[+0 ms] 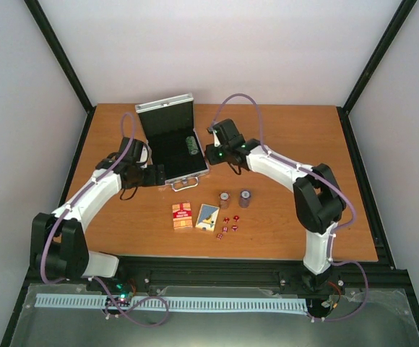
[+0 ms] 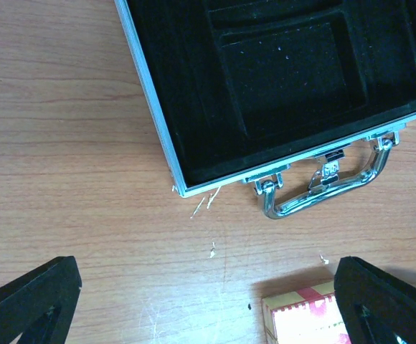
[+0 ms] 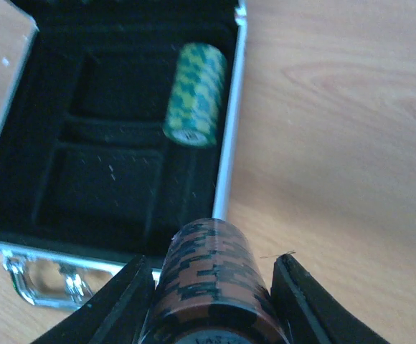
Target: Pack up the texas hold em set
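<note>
Brown-black chip stack [image 3: 211, 276] in the half-closed right gripper [image 3: 211, 308] by the briefcase [image 3: 227, 165]; left gripper [image 2: 204, 294] wide, empty.

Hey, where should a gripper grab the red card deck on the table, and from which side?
Probably from straight above, pinching the red deck across its two long edges. It lies flat on the table, so only its thin sides offer a hold, and the narrower span suits the jaws.

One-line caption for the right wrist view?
Right fingers hold a brown chip stack near the open briefcase; a green-yellow stack lies inside.
</note>
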You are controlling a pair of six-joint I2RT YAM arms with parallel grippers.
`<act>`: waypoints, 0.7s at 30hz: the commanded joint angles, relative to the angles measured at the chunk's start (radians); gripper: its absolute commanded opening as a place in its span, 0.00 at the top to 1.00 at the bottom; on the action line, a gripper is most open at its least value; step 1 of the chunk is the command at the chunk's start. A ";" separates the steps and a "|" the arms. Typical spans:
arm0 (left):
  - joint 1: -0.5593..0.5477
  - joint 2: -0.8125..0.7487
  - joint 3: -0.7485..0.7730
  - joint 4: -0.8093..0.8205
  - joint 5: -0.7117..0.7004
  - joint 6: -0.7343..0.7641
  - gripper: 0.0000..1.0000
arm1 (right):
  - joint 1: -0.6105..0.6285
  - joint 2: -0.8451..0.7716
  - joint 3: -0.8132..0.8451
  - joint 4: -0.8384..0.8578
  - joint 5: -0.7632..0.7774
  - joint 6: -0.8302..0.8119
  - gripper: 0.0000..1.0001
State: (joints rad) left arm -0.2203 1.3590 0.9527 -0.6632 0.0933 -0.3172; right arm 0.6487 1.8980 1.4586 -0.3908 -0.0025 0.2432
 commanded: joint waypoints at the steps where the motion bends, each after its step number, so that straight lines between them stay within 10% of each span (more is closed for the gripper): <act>1: -0.001 0.011 0.012 0.023 -0.009 0.019 0.00 | 0.003 0.057 0.056 0.251 -0.061 0.014 0.97; 21: -0.001 0.063 0.008 0.038 -0.018 0.021 0.00 | 0.009 0.264 0.134 0.454 -0.010 0.103 0.97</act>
State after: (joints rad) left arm -0.2203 1.4044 0.9447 -0.6487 0.0784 -0.3141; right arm 0.6487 2.1666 1.6070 -0.1314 -0.0723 0.3138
